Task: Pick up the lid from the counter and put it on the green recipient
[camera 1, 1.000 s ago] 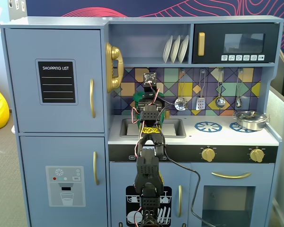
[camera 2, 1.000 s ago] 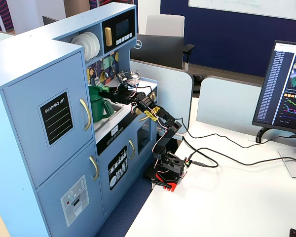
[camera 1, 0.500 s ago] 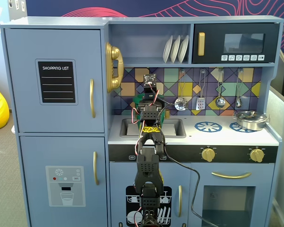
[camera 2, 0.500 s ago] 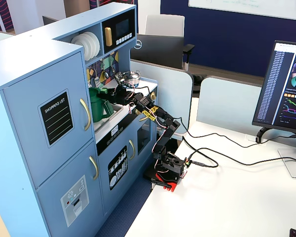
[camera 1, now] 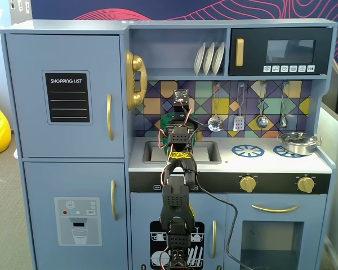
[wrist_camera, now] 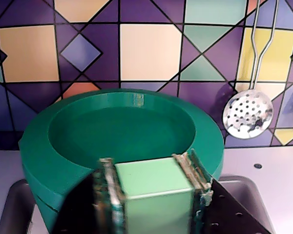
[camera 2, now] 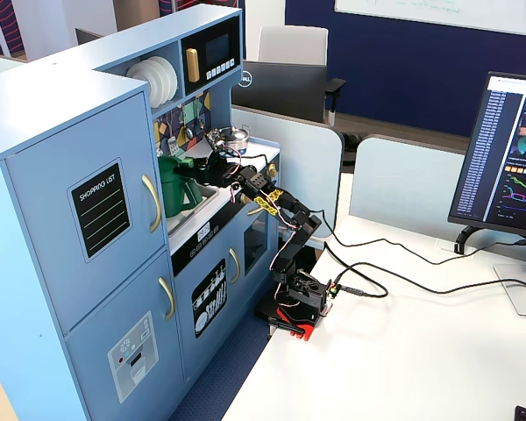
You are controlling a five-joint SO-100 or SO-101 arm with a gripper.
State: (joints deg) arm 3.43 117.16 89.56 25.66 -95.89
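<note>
Pinching the lid's pale tab, the gripper (wrist_camera: 151,195) holds the lid (wrist_camera: 122,131) flat. It looks light, stiff and slippery. The tab seems the best place to hold.

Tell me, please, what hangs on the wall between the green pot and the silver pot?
Four metal utensils hang on the tiled wall between the green recipient and the silver pot, seen in a fixed view. The wrist view shows the nearest, a perforated skimmer.
</note>
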